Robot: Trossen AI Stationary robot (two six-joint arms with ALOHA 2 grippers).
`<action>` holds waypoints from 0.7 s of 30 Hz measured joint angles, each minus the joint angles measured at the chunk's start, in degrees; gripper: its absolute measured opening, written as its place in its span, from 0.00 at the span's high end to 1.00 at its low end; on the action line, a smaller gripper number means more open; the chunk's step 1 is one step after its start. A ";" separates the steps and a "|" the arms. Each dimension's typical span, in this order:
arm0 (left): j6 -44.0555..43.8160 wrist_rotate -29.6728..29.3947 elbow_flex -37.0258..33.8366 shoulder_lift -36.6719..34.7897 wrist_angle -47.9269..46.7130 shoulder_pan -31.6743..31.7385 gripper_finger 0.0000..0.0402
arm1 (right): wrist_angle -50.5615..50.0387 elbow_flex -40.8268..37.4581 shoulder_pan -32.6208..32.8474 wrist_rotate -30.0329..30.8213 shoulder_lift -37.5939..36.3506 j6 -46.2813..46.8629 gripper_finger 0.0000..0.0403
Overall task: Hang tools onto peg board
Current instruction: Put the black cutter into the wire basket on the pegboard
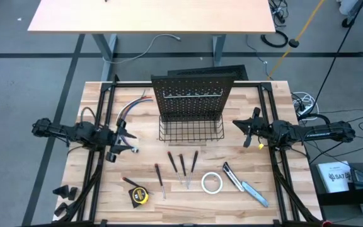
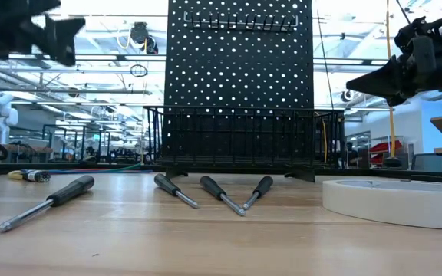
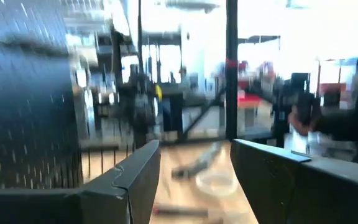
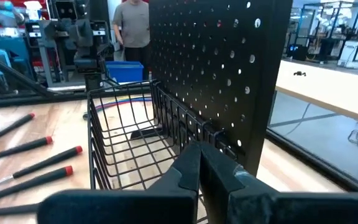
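The black peg board [image 1: 191, 94] stands upright at the table's far middle, and the wire basket [image 1: 191, 129] is fixed at its foot. Several screwdrivers [image 1: 181, 165], a white tape roll [image 1: 212, 183], a yellow-black tape measure [image 1: 137, 196] and a grey-blue utility knife [image 1: 247, 188] lie flat on the table near the front. My left gripper [image 1: 130, 140] is open and empty, left of the basket, above the table. My right gripper [image 1: 239, 125] is shut and empty, right of the basket; in its wrist view [image 4: 199, 149] it points at the basket's corner.
A bundle of coloured cables [image 1: 134, 106] lies left of the peg board. The black frame rails [image 1: 106, 113] run along both table sides. A pale desk [image 1: 150, 16] stands beyond the table. A person [image 4: 132, 25] stands in the room off the table's left side.
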 joint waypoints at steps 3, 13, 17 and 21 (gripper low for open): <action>-0.07 0.00 0.00 -0.02 5.61 0.01 0.49 | 1.09 -0.01 0.00 -0.04 0.00 1.02 1.00; -0.09 -0.02 0.00 0.00 15.28 0.01 0.49 | 8.52 0.01 0.01 -0.13 -0.01 -4.43 1.00; -0.09 -0.04 0.00 0.00 15.31 0.01 0.49 | 8.52 0.01 0.00 -0.69 0.00 -3.99 1.00; -4.05 -0.02 0.00 0.00 14.56 -0.02 0.49 | 8.42 0.14 0.01 -3.48 0.01 -2.99 0.98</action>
